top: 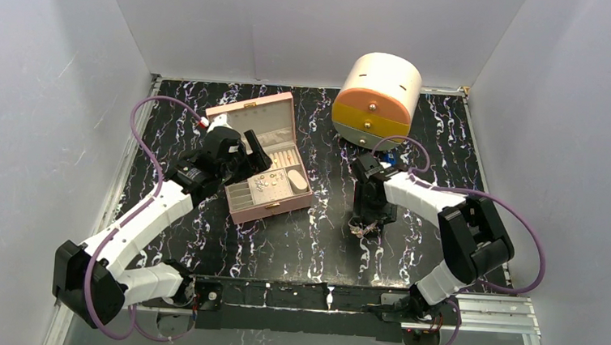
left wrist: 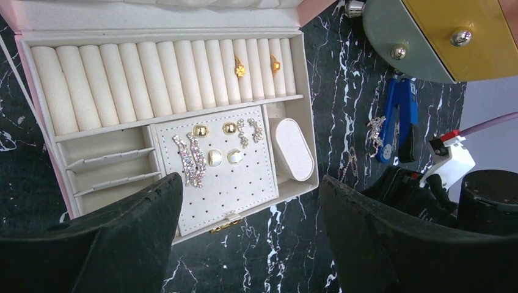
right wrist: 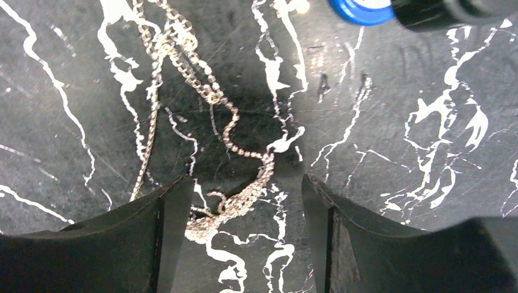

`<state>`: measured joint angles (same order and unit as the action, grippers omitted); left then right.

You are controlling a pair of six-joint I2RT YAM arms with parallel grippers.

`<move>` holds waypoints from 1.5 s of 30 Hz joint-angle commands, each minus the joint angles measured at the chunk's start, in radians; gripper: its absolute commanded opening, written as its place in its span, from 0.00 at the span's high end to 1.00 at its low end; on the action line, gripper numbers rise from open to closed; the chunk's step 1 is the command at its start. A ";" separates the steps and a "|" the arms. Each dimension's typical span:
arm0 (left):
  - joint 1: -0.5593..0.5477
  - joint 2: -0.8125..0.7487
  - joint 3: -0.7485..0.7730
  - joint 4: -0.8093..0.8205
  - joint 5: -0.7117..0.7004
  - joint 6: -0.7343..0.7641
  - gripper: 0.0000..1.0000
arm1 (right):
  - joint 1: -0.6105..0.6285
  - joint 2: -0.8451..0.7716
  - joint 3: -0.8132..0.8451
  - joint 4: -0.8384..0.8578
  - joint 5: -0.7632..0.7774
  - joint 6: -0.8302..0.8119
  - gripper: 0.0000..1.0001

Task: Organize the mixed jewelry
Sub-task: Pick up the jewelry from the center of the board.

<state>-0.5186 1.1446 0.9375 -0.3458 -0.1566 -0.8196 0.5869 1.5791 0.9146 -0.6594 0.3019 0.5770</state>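
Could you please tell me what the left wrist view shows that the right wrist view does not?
Only the left wrist view shows the open pink box, gold pieces in its ring rolls and sparkly earrings on its perforated pad. Only the right wrist view shows, close up, a fine chain lying between the fingers of the open right tool. Both show the black marbled tabletop and the blue object.

On the black marbled desk, an open pink box sits at ten o'clock from centre. A round cream drawer unit with orange, yellow and grey fronts stands at one o'clock. A blue elongated tool lies at its six o'clock.
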 commanded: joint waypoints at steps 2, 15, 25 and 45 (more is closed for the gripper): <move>0.006 0.004 0.007 0.010 -0.015 0.000 0.21 | -0.030 0.028 0.036 0.018 0.037 -0.026 0.33; 0.006 -0.023 0.017 -0.004 -0.016 0.013 0.21 | -0.120 0.100 0.035 0.106 -0.141 -0.159 0.60; 0.006 -0.025 0.021 -0.009 -0.013 0.019 0.21 | -0.133 0.154 0.026 0.087 -0.060 -0.131 0.78; 0.006 -0.034 0.028 0.104 0.097 0.085 0.26 | -0.134 0.106 0.127 0.101 0.042 -0.186 1.00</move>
<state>-0.5186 1.1481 0.9375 -0.3267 -0.1242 -0.7818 0.4587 1.7073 1.0328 -0.5991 0.2523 0.4110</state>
